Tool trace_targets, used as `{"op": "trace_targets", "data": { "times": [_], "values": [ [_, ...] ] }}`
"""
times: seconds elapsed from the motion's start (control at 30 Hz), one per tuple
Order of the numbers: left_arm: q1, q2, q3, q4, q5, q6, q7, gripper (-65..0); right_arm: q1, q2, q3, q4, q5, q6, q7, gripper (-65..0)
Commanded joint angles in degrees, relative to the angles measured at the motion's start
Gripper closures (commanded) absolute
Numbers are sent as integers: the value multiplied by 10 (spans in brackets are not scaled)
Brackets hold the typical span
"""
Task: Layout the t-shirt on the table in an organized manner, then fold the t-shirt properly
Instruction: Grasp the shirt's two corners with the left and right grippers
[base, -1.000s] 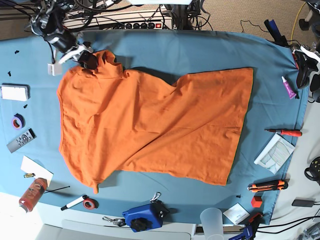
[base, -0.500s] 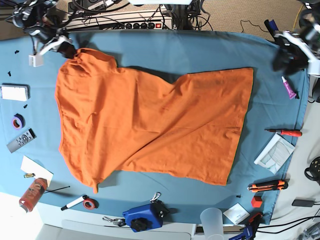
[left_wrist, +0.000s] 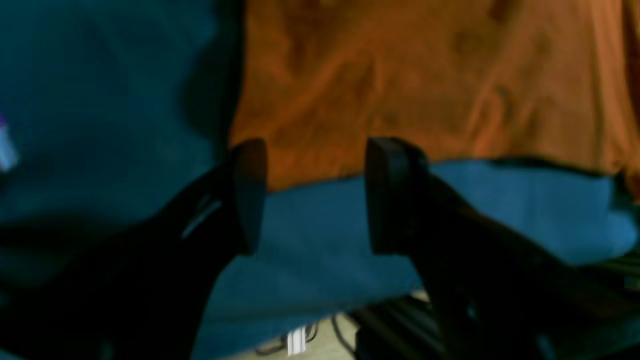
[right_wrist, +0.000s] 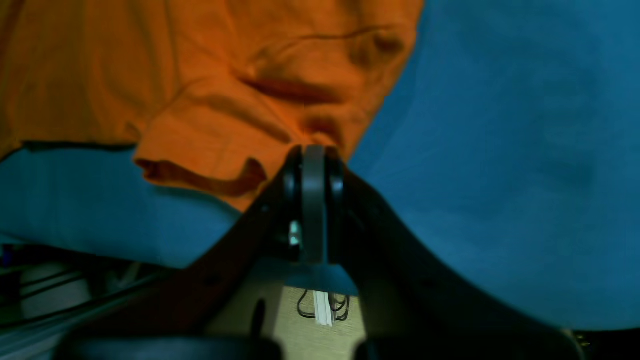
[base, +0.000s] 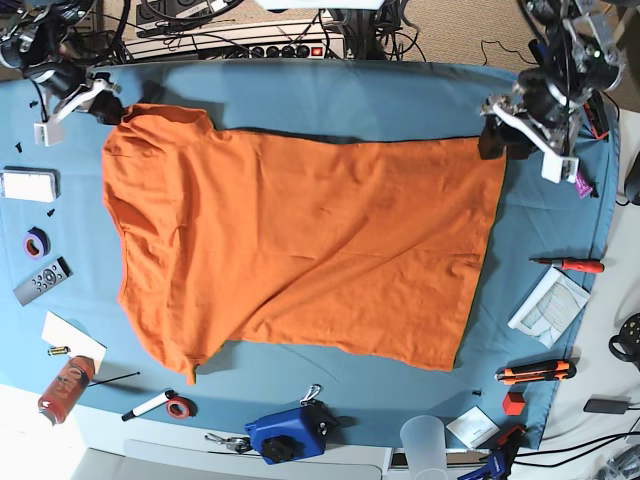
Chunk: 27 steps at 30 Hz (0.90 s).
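Observation:
The bright orange t-shirt (base: 300, 240) lies spread over the blue-teal table (base: 340, 100), its far edge nearly straight. At the far left, my right gripper (base: 107, 108) is shut on the t-shirt's shoulder corner. The right wrist view shows the closed fingertips (right_wrist: 314, 155) pinching the orange fabric (right_wrist: 225, 100) well above the table (right_wrist: 500, 150). My left gripper (base: 492, 140) hovers at the shirt's far right corner. In the left wrist view it (left_wrist: 317, 150) stands open, with the shirt's edge (left_wrist: 425, 90) just past the fingers (left_wrist: 250, 190) and nothing held.
Along the left edge lie a white box (base: 28, 185), a purple tape roll (base: 37, 242), a remote (base: 42, 280) and an orange-red bottle (base: 65, 388). A blue device (base: 288, 435) and a cup (base: 422, 440) sit in front. A screwdriver (base: 570, 265) and a box cutter (base: 535, 372) lie at the right.
My right gripper has pulled the shoulder corner further left, straightening the shirt's far edge. My left arm has swung in from the right to the far right corner, its jaws wider.

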Motion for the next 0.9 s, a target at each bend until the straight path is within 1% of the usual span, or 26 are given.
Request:
{"op": "trace_targets", "data": {
  "times": [0.0,0.1,0.17,0.23,0.4,0.43,0.47,0.5,0.6,0.73,0.87],
  "values": [
    [-9,0,-2,-10,-4,0,-10,-320,0,13,3,9,10,5,8,0],
    [-35,2,-2,-67,23,1,-10,-320,0,22,3,8,9,5,8,0],
    [-45,2,-3,-101,14,9,-6,-320,0,26,3,8,9,5,8,0],
    [-50,2,-3,-125,1,9,9,-320,0,29,3,8,10,5,8,0],
    [-46,3,-3,-143,-8,9,14,-317,0,29,3,8,12,5,8,0],
    [-46,3,-3,-143,-10,9,19,-300,0,29,3,8,12,5,8,0],
    [-47,3,-3,-143,-10,9,26,-260,0,29,3,8,12,5,8,0],
    [-46,2,-3,-143,-10,9,31,-206,0,29,3,8,12,5,8,0],
    [-46,2,-3,-143,-9,7,39,0,0,29,3,8,16,5,8,0],
    [-46,2,-3,-143,-10,5,40,0,0,30,3,9,57,9,8,0],
    [-46,2,-26,-137,-22,4,60,0,0,30,3,9,113,9,8,0]
  ]
}}
